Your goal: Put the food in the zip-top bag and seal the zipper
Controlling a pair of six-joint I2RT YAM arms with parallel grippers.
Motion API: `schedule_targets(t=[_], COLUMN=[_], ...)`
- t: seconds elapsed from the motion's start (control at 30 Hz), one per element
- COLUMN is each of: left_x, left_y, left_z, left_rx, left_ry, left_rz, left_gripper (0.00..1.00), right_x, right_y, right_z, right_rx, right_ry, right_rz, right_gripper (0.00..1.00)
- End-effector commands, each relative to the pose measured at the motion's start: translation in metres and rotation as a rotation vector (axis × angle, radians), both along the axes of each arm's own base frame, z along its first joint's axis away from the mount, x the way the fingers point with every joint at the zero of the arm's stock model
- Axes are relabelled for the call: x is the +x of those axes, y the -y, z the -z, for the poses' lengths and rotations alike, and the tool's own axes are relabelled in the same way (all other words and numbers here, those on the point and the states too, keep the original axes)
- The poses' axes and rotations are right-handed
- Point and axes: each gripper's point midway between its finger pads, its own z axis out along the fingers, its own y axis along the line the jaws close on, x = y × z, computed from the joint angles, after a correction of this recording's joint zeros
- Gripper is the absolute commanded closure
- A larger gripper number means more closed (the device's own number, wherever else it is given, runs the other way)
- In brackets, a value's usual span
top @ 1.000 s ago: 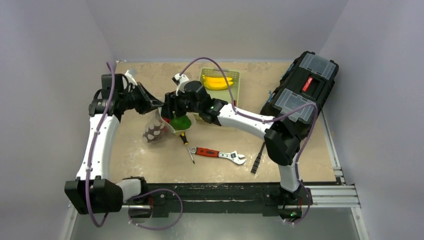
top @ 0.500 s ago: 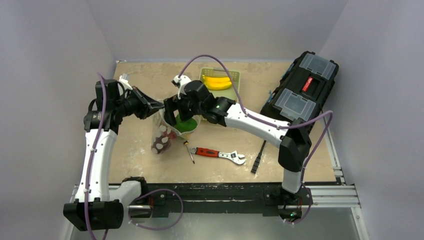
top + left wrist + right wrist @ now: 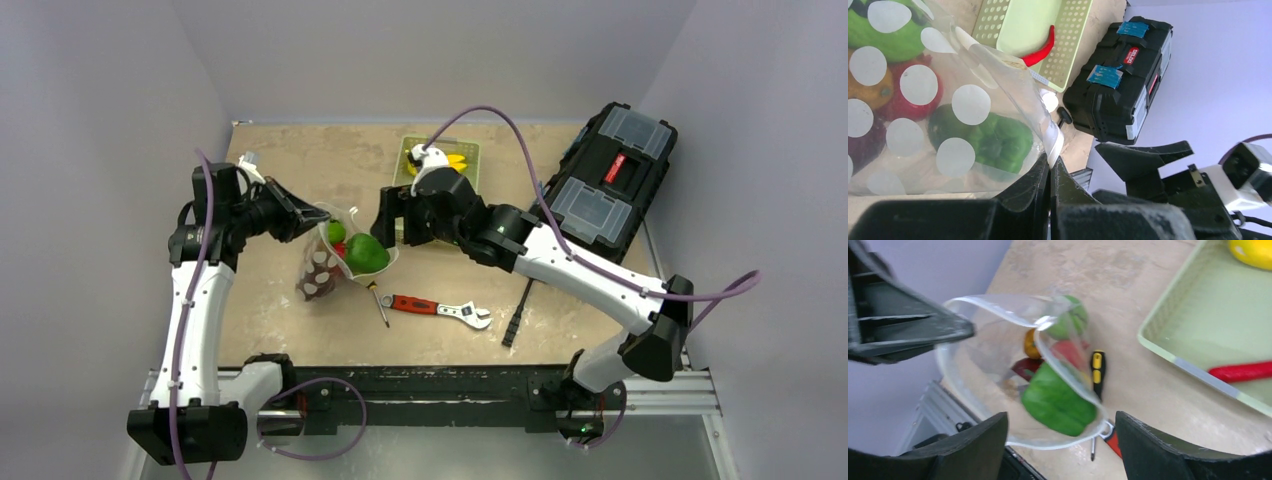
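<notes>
The clear dotted zip-top bag (image 3: 322, 268) hangs with its mouth open. My left gripper (image 3: 312, 214) is shut on the pale zipper strip (image 3: 1054, 140) at the mouth edge. A green pepper (image 3: 367, 252) sits just inside the mouth, above other red, orange and green food (image 3: 908, 95). My right gripper (image 3: 386, 218) is open and empty, just right of the bag mouth; its wrist view looks down on the pepper (image 3: 1058, 402). A red chili (image 3: 1240, 371) and a yellow fruit (image 3: 457, 160) lie in the basket.
The pale green basket (image 3: 468, 150) stands behind my right wrist. A black toolbox (image 3: 600, 180) is at the right. A screwdriver (image 3: 378, 300) and a red-handled wrench (image 3: 440, 308) lie on the table just in front of the bag.
My right gripper let go of the green pepper in the bag mouth and pulled back to the right, toward the basket. My left gripper kept its hold on the bag.
</notes>
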Motion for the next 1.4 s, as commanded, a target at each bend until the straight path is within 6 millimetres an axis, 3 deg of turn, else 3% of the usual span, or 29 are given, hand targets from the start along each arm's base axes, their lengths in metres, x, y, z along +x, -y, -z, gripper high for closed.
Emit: schedule_targets(t=[0.0, 0.17, 0.3, 0.57, 0.87, 0.93, 1.0, 1.23, 1.3, 1.37], left_x=[-0.005, -0.009, -0.010, -0.010, -0.011, -0.011, -0.011, 0.001, 0.001, -0.001], left_y=[0.005, 0.006, 0.007, 0.009, 0.006, 0.004, -0.006, -0.068, -0.078, -0.082], left_z=[-0.014, -0.015, -0.013, -0.011, -0.009, -0.007, -0.003, 0.035, 0.040, 0.039], left_rx=[-0.025, -0.025, -0.026, -0.032, 0.003, 0.030, 0.098, 0.438, 0.474, 0.495], left_ry=[0.059, 0.064, 0.061, 0.061, 0.070, 0.072, 0.065, -0.020, -0.044, -0.031], left_rz=[0.024, 0.029, 0.038, 0.053, 0.065, 0.065, 0.040, -0.123, -0.142, -0.155], left_gripper=[1.00, 1.00, 1.00, 1.00, 1.00, 1.00, 1.00, 1.00, 1.00, 1.00], right_x=[0.010, 0.000, -0.006, 0.001, 0.014, 0.015, 0.017, 0.005, 0.007, 0.008], right_y=[0.026, 0.023, 0.020, 0.011, -0.008, -0.017, -0.028, -0.080, -0.091, -0.103], right_z=[0.036, 0.047, 0.063, 0.089, 0.089, 0.080, 0.062, -0.048, -0.061, -0.052], right_rx=[-0.026, 0.031, 0.044, -0.007, 0.009, 0.029, 0.050, 0.323, 0.393, 0.404], right_ry=[-0.085, -0.137, -0.168, -0.157, -0.122, -0.095, -0.052, 0.132, 0.140, 0.123], right_rz=[0.208, 0.201, 0.179, 0.159, 0.137, 0.104, 0.059, -0.129, -0.137, -0.152], right_gripper=[0.29, 0.46, 0.54, 0.62, 0.84, 1.00, 1.00, 1.00, 1.00, 1.00])
